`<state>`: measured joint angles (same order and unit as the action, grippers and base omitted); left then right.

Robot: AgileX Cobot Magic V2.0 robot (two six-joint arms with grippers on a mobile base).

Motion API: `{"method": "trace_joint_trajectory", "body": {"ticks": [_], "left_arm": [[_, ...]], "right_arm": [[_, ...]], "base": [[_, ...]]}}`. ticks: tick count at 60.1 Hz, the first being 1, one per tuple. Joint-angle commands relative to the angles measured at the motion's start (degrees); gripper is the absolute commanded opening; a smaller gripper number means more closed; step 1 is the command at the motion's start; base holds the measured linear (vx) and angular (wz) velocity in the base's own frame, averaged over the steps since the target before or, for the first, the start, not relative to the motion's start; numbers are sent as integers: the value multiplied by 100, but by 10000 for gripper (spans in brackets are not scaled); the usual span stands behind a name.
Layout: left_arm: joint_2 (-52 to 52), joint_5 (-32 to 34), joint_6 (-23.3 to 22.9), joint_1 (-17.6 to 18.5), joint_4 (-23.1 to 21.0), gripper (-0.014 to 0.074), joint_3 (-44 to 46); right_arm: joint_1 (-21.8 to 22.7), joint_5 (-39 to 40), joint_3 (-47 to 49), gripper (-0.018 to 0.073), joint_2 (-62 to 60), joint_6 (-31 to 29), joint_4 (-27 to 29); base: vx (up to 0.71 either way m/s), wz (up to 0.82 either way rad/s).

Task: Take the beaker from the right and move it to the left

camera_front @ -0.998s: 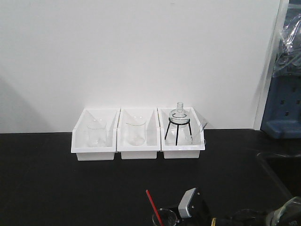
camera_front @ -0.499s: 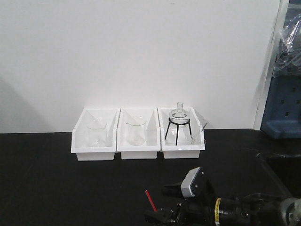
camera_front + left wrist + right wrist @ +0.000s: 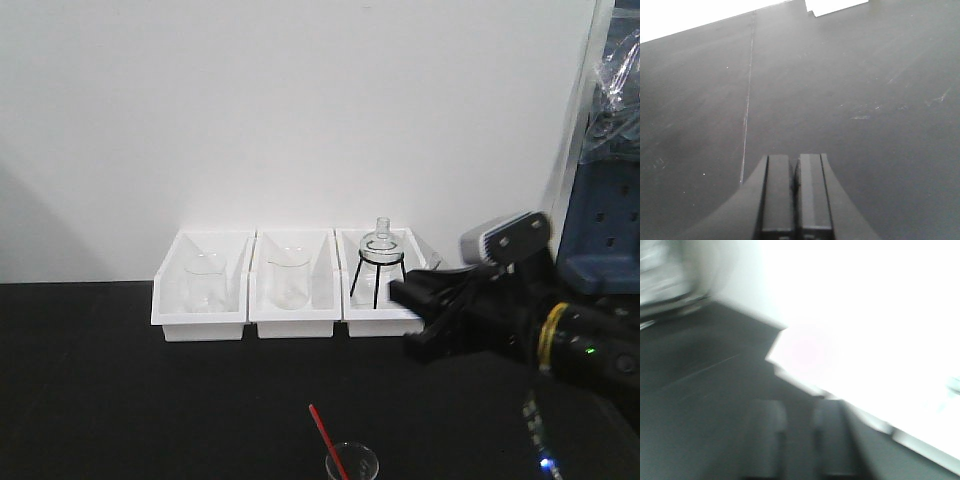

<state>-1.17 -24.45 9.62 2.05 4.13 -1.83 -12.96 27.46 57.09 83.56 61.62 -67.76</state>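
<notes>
Exterior front-facing view: the beaker [image 3: 351,462] is left standing on the tabletop [image 3: 150,400], released, while the right pincer [image 3: 415,325] is held spread above; the left pincer [image 3: 795,192] is pressed together.

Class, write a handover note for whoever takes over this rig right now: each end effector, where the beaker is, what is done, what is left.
Left end effector: shut, empty, over bare black table.
Right end effector: open, empty, raised in front of the right-hand white tray; its wrist view is blurred.
Beaker: upright on the table at the near edge, about mid-view, red spoon in it, nothing gripping it.
Done: cannot confirm it has reached the left.
Left: if not, re-grasp it and carry it further left.
</notes>
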Motion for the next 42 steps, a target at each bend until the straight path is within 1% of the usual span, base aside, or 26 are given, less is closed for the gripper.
{"method": "trace_joint_trajectory", "body": {"ticks": [1,6,13,20,29,42], "left_arm": [[-36,438,-6,36,1,-6,-106],[-36,438,-6,36,1,-6,-106],[-36,438,-6,36,1,-6,-106],[-36,438,-6,36,1,-6,-106],[-36,438,-6,36,1,-6,-106],[-36,438,-6,36,1,-6,-106]], "right_arm": [[6,-1122,128,-15,-867,976,-107],[6,-1646,128,-11,-1426,1573,-604],[6,-1801,128,-8,-2116,2171,-1182],[6,-1772,128,-8,-2626,2200,-1416],[6,-1769,128,-8,-3101,2200,-1423],[6,-1769,128,-8,-3484,2192,-1428]], "base": [[0,0],[0,0],[0,0],[0,0],[0,0],[0,0]]}}
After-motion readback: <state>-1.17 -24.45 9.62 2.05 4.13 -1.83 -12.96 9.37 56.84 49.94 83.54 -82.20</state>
